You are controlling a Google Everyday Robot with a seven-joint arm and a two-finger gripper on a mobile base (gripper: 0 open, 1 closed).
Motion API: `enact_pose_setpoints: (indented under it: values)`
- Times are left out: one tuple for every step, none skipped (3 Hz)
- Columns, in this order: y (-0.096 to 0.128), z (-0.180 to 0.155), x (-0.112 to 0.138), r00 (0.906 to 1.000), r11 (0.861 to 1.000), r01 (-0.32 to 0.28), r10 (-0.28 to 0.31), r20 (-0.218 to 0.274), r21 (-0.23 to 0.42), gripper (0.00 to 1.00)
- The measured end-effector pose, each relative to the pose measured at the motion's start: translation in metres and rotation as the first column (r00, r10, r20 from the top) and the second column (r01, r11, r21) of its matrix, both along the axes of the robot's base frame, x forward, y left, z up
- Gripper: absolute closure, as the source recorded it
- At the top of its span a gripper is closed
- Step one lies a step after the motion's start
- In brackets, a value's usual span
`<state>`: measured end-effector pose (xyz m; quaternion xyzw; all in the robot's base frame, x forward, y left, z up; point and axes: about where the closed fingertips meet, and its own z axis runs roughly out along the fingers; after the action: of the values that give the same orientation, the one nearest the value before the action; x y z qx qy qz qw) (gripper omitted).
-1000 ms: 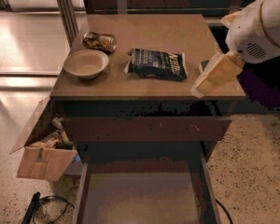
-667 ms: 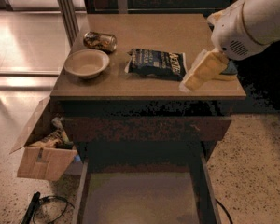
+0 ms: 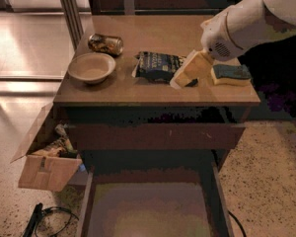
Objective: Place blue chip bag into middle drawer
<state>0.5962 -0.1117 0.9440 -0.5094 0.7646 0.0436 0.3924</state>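
The robot's tan hand [image 3: 181,80] has swung left from the right edge and now sits low, right at the right end of the crinkly navy-blue foil chip bag [image 3: 155,65]; honestly can't tell how wide it's set. That move uncovered the yellow sponge with a blue-green top [image 3: 231,74] on the brown wooden surface [image 3: 163,33]. The bag hasn't budged, and the pale-floored middle drawer [image 3: 148,209] is pulled out well below.

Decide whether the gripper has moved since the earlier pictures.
Yes. The gripper has swung left across the table, reaching the right end of the blue chip bag.
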Motion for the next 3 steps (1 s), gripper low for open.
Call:
enact_pose_setpoints:
  values:
    - [0.003,-0.021,0.029,0.9999,0.998,0.003,-0.002,-0.015,0.060,0.00]
    - [0.006,-0.047,0.063,0.9996,0.995,-0.010,0.013,-0.027,0.095,0.00]
    - [0.010,-0.063,0.085,0.9990,0.995,-0.020,0.024,-0.038,0.101,0.00]
